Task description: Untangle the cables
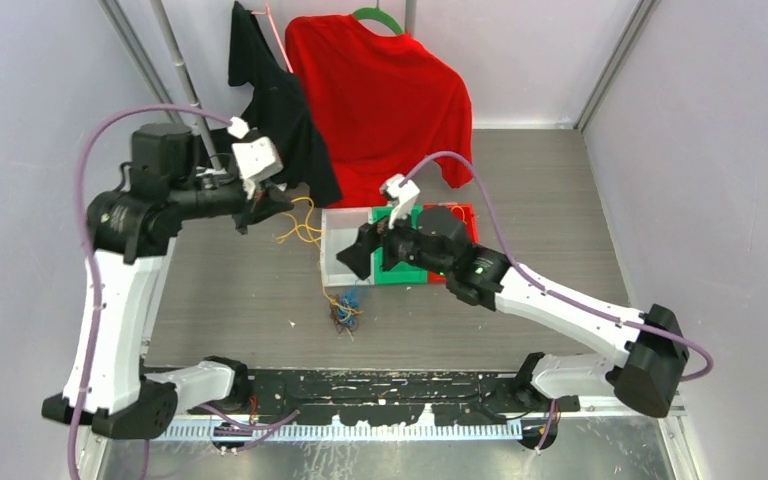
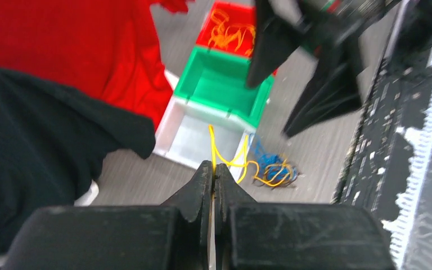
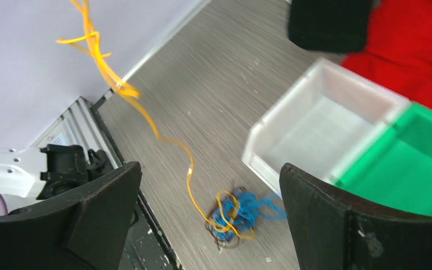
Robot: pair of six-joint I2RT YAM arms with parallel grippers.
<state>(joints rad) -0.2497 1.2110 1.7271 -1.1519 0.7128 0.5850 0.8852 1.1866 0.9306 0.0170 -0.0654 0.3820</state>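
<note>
Cables (image 1: 344,312): a small knot of blue, dark brown and orange-yellow strands. It lies on the grey table (image 1: 230,290) just in front of the white bin (image 1: 338,262), between my two arms.
Orange-yellow cable (image 2: 225,160): one curling strand runs from the knot up to my left fingertips. In the right wrist view it climbs toward the upper left and leaves the frame.
Left gripper (image 2: 212,169): pressed together, pinching the orange-yellow cable at the very tips. I hold it above the table, left of the bins and close to the black garment (image 1: 280,110).
Right gripper (image 3: 209,170): spread wide, with nothing between my fingers. It hangs above the table by the white bin, and the knot shows in the gap below.
Bins: white, then the green bin (image 2: 214,107), then the red bin (image 2: 202,39). They sit side by side and touching, with the white one nearest my left arm.
Red bin contents: a loose pile of orange strands (image 2: 228,34).
Back of the cell: a red shirt (image 1: 380,90) on a green hanger (image 1: 375,14), with the black garment hanging just to its left.
</note>
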